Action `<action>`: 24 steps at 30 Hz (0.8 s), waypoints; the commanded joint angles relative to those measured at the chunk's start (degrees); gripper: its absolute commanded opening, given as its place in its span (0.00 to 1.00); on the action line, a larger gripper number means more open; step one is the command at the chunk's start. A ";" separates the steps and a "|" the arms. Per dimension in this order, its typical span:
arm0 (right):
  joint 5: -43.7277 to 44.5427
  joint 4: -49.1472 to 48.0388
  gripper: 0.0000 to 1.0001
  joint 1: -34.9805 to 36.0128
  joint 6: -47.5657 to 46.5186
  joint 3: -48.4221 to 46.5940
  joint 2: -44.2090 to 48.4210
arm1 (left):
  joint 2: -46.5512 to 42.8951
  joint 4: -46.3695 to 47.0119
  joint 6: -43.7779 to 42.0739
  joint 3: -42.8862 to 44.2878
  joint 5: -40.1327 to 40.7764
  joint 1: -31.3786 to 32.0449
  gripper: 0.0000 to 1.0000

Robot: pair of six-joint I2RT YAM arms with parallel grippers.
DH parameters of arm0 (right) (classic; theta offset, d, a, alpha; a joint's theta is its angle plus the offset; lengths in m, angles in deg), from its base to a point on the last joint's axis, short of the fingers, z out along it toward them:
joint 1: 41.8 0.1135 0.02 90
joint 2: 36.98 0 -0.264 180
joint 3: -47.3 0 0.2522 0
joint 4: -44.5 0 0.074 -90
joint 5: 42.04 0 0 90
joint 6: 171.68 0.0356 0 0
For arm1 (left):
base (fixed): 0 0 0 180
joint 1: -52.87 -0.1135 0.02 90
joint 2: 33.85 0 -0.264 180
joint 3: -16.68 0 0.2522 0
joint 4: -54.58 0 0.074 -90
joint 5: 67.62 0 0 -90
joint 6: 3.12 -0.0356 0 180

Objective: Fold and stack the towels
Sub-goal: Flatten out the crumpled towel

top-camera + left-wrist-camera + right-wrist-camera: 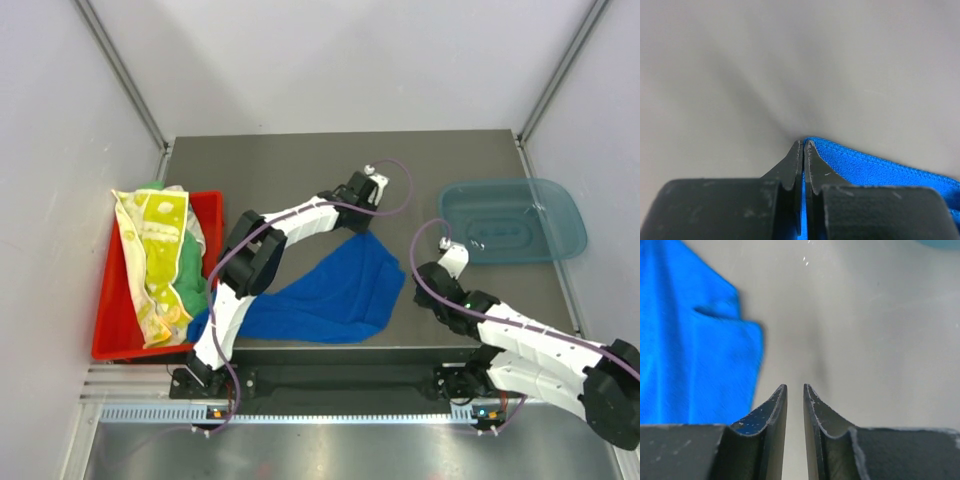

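A royal blue towel (330, 290) lies spread and rumpled on the table in front of both arms. My left gripper (366, 222) is shut on its far corner; in the left wrist view the jaws (804, 145) pinch the stitched blue edge (880, 167). My right gripper (447, 252) is to the right of the towel, apart from it, with the jaws a narrow gap apart and nothing between them (795, 387). The blue towel (690, 340) fills the left of the right wrist view. A pale yellow crocodile-print towel (155, 255) and a green towel (190, 265) lie heaped in the red tray.
The red tray (112, 335) stands at the table's left edge. A translucent blue bin (515, 220) stands at the right, just beyond my right gripper. White walls and metal rails enclose the table.
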 commanded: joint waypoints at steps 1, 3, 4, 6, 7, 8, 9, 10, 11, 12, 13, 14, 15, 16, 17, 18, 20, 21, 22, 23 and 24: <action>-3.84 -6.54 0.20 -3.65 -5.11 -2.76 -1.54 | 2.90 -8.27 1.59 -1.57 7.03 -2.65 0.00; -4.28 -7.69 0.20 -4.35 -5.81 -3.11 -2.68 | 2.81 -8.44 1.59 -1.57 7.64 -2.82 0.00; -4.55 -8.47 0.23 -4.35 -6.17 -3.03 -2.86 | 2.81 -8.53 1.41 -1.57 6.95 -2.82 0.00; -5.95 -11.29 0.27 -4.70 -6.52 -2.85 -3.74 | 2.90 -8.27 1.41 -1.83 6.94 -2.82 0.00; -6.57 -12.25 0.31 -4.79 -6.70 -3.11 -4.26 | 2.98 -8.44 1.50 -1.83 7.20 -2.82 0.00; -7.18 -13.39 0.34 -4.79 -6.96 -3.38 -5.83 | 3.07 -8.36 1.59 -1.92 7.12 -2.82 0.00; -7.97 -14.97 0.36 -4.79 -7.22 -3.64 -6.98 | 3.25 -8.36 1.59 -1.92 7.20 -2.82 0.00; -8.15 -15.16 0.38 -4.79 -7.40 -4.69 -8.30 | 3.33 -8.36 1.68 -2.01 7.20 -2.82 0.00; -8.07 -15.16 0.39 -4.79 -7.58 -5.39 -11.10 | 3.42 -8.36 1.76 -1.92 7.29 -2.82 0.00; -8.33 -15.34 0.40 -4.79 -7.66 -6.10 -12.69 | 3.42 -8.36 1.85 -1.92 7.21 -2.82 0.00; -8.33 -15.86 0.41 -4.79 -7.75 -6.97 -14.01 | 3.42 -8.27 2.03 -1.92 7.20 -2.82 0.00; -8.33 -16.21 0.42 -4.71 -7.67 -7.24 -16.20 | 3.42 -8.36 2.12 -1.92 7.12 -2.82 0.00; -8.16 -16.74 0.42 -4.88 -7.40 -7.51 -17.18 | 3.42 -8.27 2.12 -1.84 6.86 -2.82 0.00; -8.15 -17.53 0.42 -4.80 -7.31 -7.86 -18.15 | 3.34 -8.27 2.20 -1.83 6.94 -2.82 0.00; -8.15 -18.14 0.43 -4.79 -7.23 -7.86 -19.63 | 3.25 -8.18 2.20 -1.83 6.94 -2.82 0.00; -8.15 -18.15 0.43 -4.79 -6.96 -7.95 -20.35 | 3.16 -8.18 2.29 -1.92 6.77 -2.91 0.00; -7.80 -20.00 0.44 -4.79 -6.70 -8.12 -22.10 | 3.07 -8.09 2.29 -1.83 6.68 -2.91 0.00; -7.72 -20.00 0.45 -4.71 -6.52 -8.39 -22.72 | 3.07 -8.18 2.29 -1.83 6.76 -2.91 0.00; -7.37 -20.69 0.45 -4.79 -6.52 -8.39 -23.51 | 3.07 -8.18 2.29 -1.92 6.76 -2.91 0.00; -7.28 -21.13 0.45 -4.71 -6.35 -8.39 -23.86 | 2.98 -8.18 2.38 -1.92 6.85 -3.00 0.00; -7.10 -21.75 0.45 -4.79 -6.09 -8.04 -23.87 | 2.98 -8.18 2.38 -2.01 6.85 -3.00 0.00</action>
